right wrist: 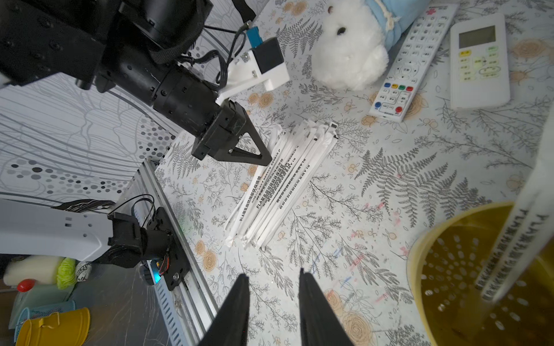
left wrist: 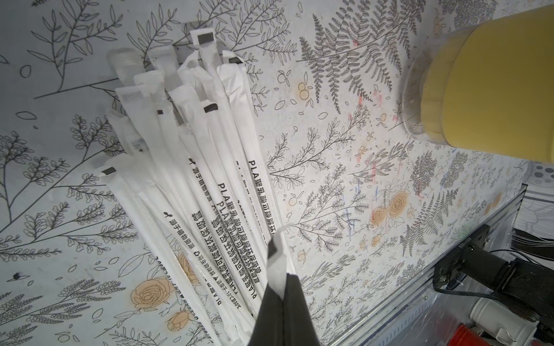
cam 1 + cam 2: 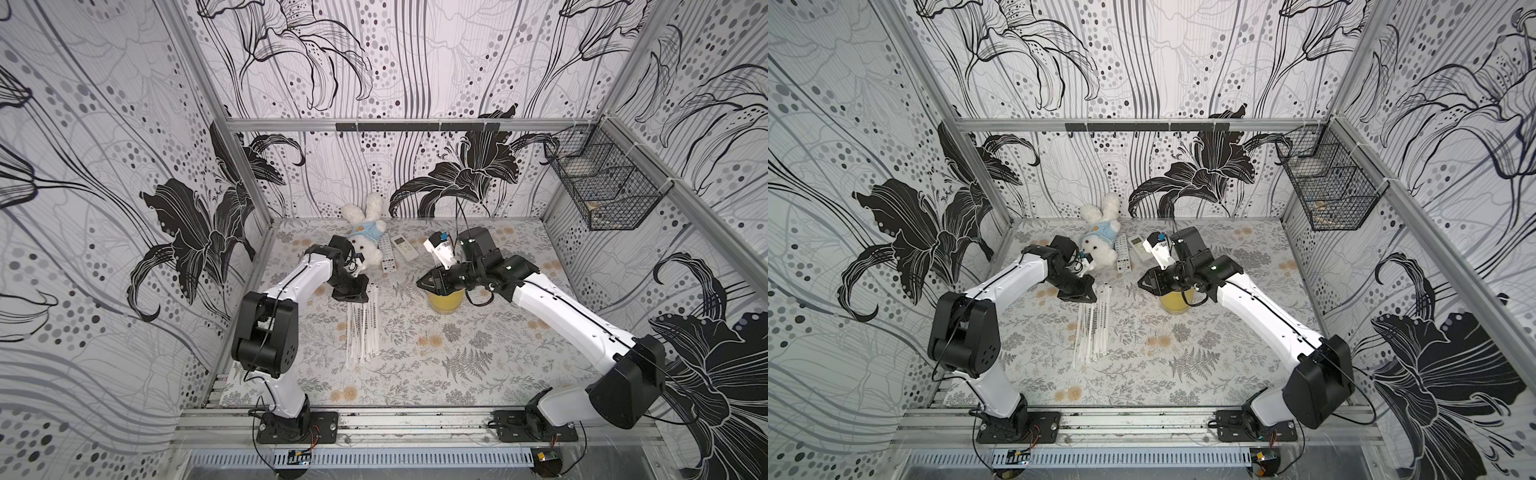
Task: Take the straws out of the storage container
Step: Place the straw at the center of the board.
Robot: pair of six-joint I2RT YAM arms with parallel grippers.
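A pile of white paper-wrapped straws lies flat on the floral table, left of centre. My left gripper is at the pile's far end, shut on the tip of one straw; it also shows in both top views. The yellow storage container stands upright to the right of the pile. My right gripper hovers over the cup's left rim, open and holding nothing. Blurred printed straws still lean inside the cup.
A white plush rabbit and two white remotes lie at the back of the table. A black wire basket hangs on the right wall. The aluminium rail with both arm bases runs along the front edge.
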